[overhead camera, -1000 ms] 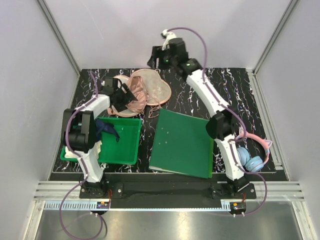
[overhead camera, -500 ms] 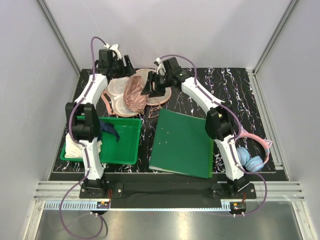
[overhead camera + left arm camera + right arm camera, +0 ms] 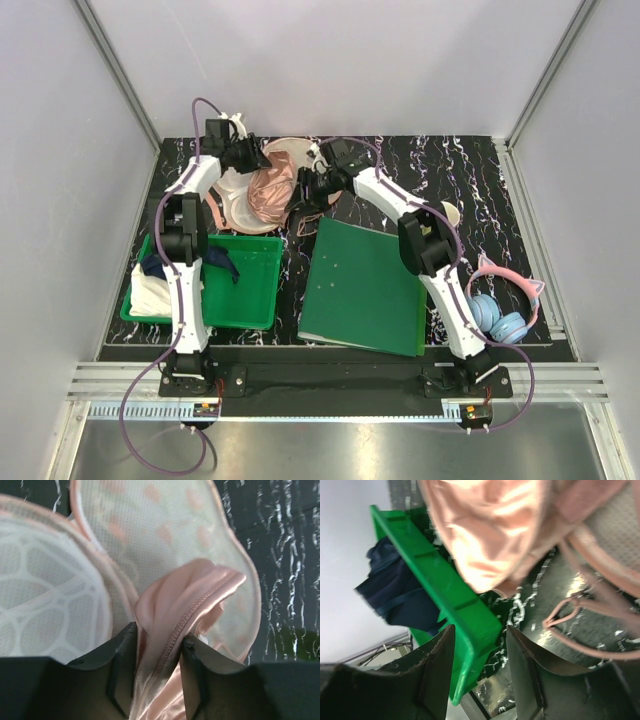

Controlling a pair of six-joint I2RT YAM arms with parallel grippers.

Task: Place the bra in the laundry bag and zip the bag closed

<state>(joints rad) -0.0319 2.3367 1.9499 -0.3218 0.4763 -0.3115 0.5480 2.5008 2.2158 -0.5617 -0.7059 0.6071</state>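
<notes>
The bra (image 3: 268, 192) is a bunched salmon-pink heap on the open laundry bag (image 3: 300, 158) at the back of the table. In the left wrist view a shiny fold of the bra (image 3: 172, 600) with its stitched seam lies between my left gripper's closing jaws (image 3: 159, 645). Beyond it lie the laundry bag's printed half (image 3: 165, 525) and its white mesh half (image 3: 45, 605). My left gripper (image 3: 248, 157) is at the bag's far left. My right gripper (image 3: 305, 185) is at the bra's right side. Its jaws (image 3: 480, 645) are open and empty, just below the bra (image 3: 490, 525) and a thin strap (image 3: 570, 615).
A green bin (image 3: 250, 290) at the near left holds a dark blue cloth (image 3: 215, 262) and a white cloth (image 3: 155, 295). A green flat board (image 3: 365, 285) lies in the middle. Pink and blue headphones (image 3: 505, 310) sit near the right edge.
Both arms have swung in to the bag. The left gripper has shifted and is closing on a fold of the bra. The right gripper has dropped beside the bra and narrowed.
</notes>
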